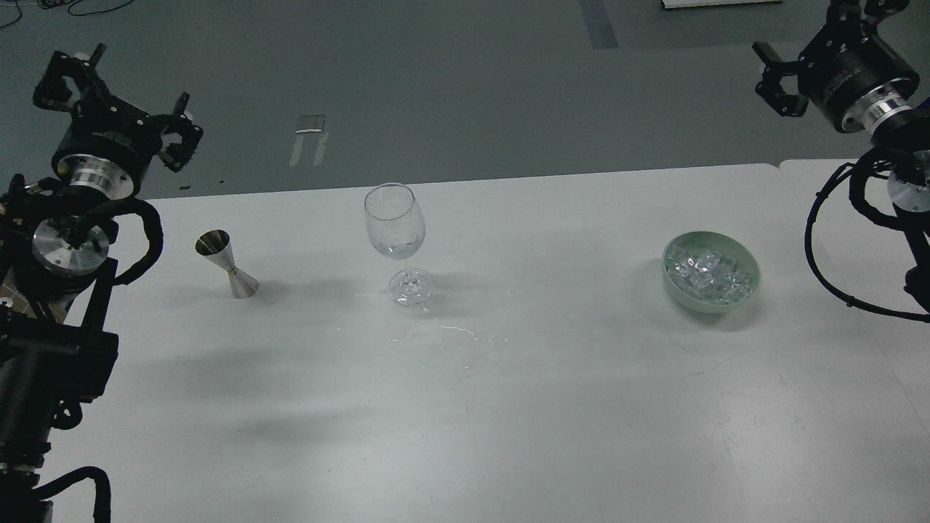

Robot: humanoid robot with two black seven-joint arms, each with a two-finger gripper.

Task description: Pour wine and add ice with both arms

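- On the white counter, standing upright near the middle: a clear stemmed wine glass, bowl looking almost empty, any wine inside too faint to tell.
- To the left of the glass, well apart from it: a small metal jigger, standing on its narrower end and leaning slightly.
- Far over to the right of the glass: a pale green bowl sitting on the counter, holding the heaped ice, clear cubes catching whitish glints.
- Just in front of the glass foot: a few thin wet streaks lying on the counter.
- At the upper left, hanging above the counter's far edge: the left gripper, fingers spread apart and holding nothing, well away from the jigger.
- At the upper right, hovering off beyond the counter's far edge: the right gripper, seen dark and partly end-on; its fingers are spread open.
- Looping below both wrists: black cables, touching none of the things on the counter.
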